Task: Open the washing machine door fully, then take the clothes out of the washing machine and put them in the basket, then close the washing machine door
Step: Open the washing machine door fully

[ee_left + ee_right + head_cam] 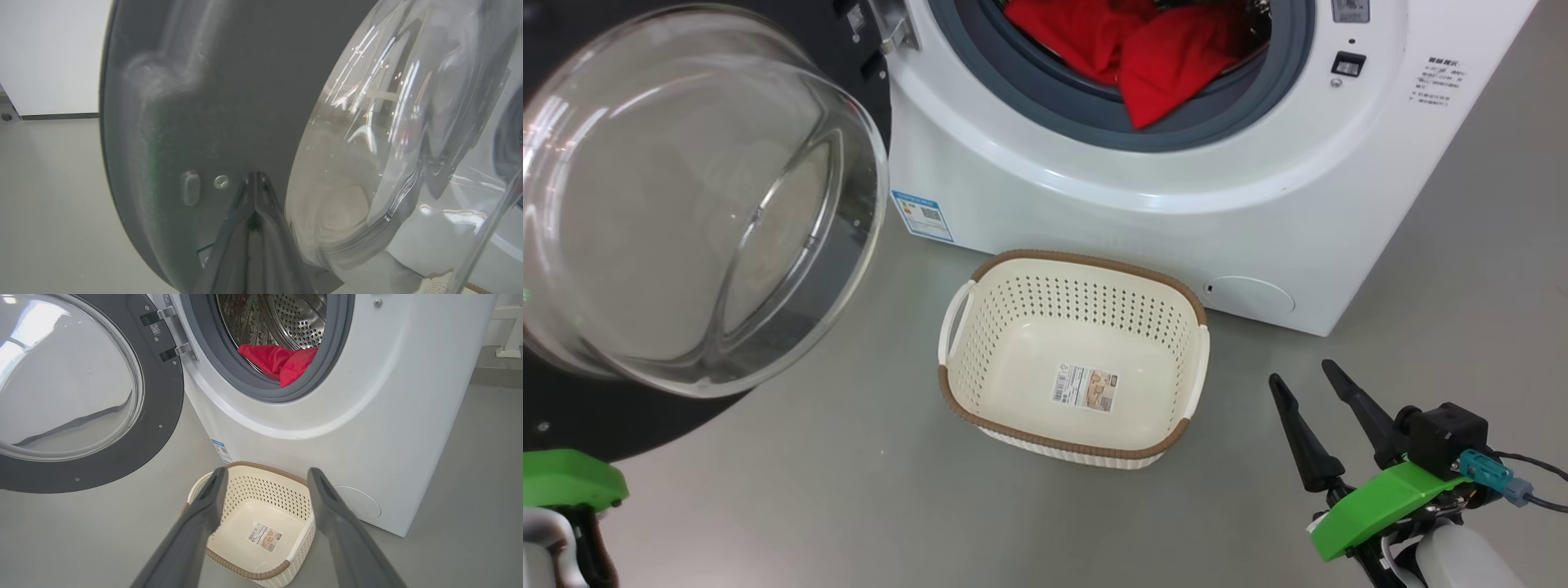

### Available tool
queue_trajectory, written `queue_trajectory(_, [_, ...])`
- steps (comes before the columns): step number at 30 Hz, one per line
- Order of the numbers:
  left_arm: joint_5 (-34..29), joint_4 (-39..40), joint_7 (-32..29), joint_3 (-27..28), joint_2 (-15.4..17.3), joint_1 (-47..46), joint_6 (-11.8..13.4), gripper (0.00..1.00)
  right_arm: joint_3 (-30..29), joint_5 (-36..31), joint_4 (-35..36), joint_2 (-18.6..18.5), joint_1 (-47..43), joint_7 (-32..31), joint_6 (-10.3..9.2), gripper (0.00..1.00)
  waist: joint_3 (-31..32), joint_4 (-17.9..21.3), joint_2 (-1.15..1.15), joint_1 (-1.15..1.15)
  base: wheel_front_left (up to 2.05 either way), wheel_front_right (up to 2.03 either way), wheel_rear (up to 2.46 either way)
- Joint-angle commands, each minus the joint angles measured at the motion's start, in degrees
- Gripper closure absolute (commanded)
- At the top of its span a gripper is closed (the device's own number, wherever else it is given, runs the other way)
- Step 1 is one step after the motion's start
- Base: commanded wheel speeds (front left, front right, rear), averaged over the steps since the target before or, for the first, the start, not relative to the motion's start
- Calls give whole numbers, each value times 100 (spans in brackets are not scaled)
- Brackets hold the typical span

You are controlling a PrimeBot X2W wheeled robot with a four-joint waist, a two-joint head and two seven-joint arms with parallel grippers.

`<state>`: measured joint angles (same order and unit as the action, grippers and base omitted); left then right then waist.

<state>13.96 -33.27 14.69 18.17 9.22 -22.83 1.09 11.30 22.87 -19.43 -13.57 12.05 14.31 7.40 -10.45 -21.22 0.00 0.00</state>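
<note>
Red fabric is what remains to be dealt with: the bright red soft clothes [1143,49] lie heaped in the steel drum [294,318] of the big white front-loading washing machine [1176,212], one fold lapping over the grey rubber gasket [1045,94]. The large round door with its black rim and bulging clear glass bowl [686,204] stands swung wide to my left, so I judge the opening step done or nearly so. The small cream perforated plastic basket with the brown woven-look rim [1086,260] sits on the grey floor [849,490] just before the machine, holding nothing but its paper label [1085,387].

My left claw [255,181] is pinched shut on nothing, its tips close against the door's dark inner face; whether they touch it I cannot tell. My right claw [1300,372] is spread wide and empty, low beside the basket's right, pointing toward the machine.

Left to do, as I see it: lift every garment out, drop them in the basket, then shut the door.
</note>
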Motion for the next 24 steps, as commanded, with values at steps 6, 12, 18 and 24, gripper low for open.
queue_trajectory(6, [-183, -249, 31, 484, 486, -558, -37, 100, 144, -55, 167, -80, 221, 69, 9, 0, -230, 77, 0, 0, 0, 0, 0])
queue_trajectory(12, [-298, -569, 31, 691, 643, -845, -44, 100, 140, -61, 179, -106, 279, 69, 9, 0, -348, 100, 0, 0, 0, 0, 0])
queue_trajectory(18, [-408, -701, 31, 808, 698, -996, -33, 100, 140, -65, 186, -119, 322, 69, 9, 0, -435, 101, 0, 0, 0, 0, 0])
queue_trajectory(24, [-494, -807, 31, 933, 725, -1105, -56, 100, 141, -68, 183, -130, 382, 69, 9, 0, -478, 106, 0, 0, 0, 0, 0])
